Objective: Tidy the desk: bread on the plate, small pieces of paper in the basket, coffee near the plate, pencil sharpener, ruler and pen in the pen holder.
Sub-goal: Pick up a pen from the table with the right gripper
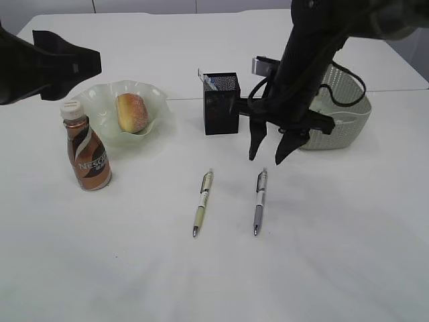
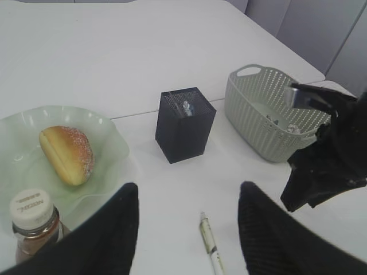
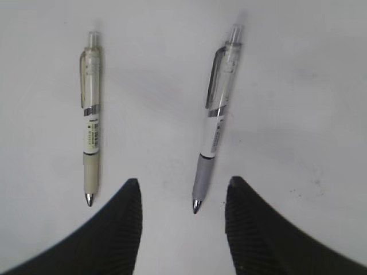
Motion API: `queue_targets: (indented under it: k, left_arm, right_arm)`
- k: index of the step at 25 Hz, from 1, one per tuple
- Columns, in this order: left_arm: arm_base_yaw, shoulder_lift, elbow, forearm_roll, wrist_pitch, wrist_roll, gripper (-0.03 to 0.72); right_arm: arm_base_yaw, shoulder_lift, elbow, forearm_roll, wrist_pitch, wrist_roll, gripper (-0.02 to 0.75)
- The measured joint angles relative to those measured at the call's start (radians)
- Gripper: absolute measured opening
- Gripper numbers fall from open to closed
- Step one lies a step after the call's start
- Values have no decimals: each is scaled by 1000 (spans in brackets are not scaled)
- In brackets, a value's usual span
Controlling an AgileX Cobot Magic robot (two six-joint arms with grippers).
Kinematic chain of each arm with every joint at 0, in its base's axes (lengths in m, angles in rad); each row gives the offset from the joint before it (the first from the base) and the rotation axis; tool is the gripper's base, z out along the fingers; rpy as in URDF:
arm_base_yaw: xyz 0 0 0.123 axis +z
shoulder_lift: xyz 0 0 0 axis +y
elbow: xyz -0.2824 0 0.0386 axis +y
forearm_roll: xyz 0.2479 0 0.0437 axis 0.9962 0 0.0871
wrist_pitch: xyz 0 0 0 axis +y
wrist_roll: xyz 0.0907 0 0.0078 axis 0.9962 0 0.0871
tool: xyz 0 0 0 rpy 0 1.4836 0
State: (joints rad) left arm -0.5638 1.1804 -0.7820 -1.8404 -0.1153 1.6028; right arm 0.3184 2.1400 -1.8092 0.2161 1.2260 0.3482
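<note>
Two pens remain loose on the desk [image 1: 134, 282]; most of the tidying looks done.

Far left, the L gripper [image 2: 188, 229] hangs up & back over the plate area, jaws about half open, nothing between them. Below it the coffee [image 1: 86, 155] stands upright just beside the plate [image 1: 158, 98], at its front-left. Bread [image 1: 132, 112] lies in the plate.

Centre: green pen [image 1: 202, 202] lies flat, tip toward the camera, well in front of the holder [image 1: 221, 104]. Holder is upright w/ sth small & pale poking from its top, prob. the ruler or sharpener; can't tell which. Grey pen [image 1: 259, 200] lies parallel to the green one, near it, to its right.

Right: R gripper [image 1: 268, 155] points down, just behind the grey pen's clip end, above the desk. Jaws roughly half open & empty. In the wrist view the grey pen's tip sits between the two fingers, off-centre toward the right one. Basket [image 1: 352, 127] sits behind the R arm; paper bits [image 2: 281, 123] show inside it.

Step in hand, I'd say: picking up the grey pen. Next: drop straight down so the jaws straddle the barrel, close across it, lift, carry back-left to the holder, release over its opening. Barrel is thin & round, so it could roll or slip if pinched off-centre. Green pen then still to do.
</note>
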Motion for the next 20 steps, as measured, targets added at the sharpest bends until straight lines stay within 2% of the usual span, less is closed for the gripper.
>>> queue_targets:
  k: [12,20]
  left_arm:
    - [0,0,0,3,2,-13,403]
    - [0,0,0,3,2,-13,403]
  right_arm:
    - [0,137,0,-11,-4,109,382]
    - [35,194,0,-37,-7,142,382]
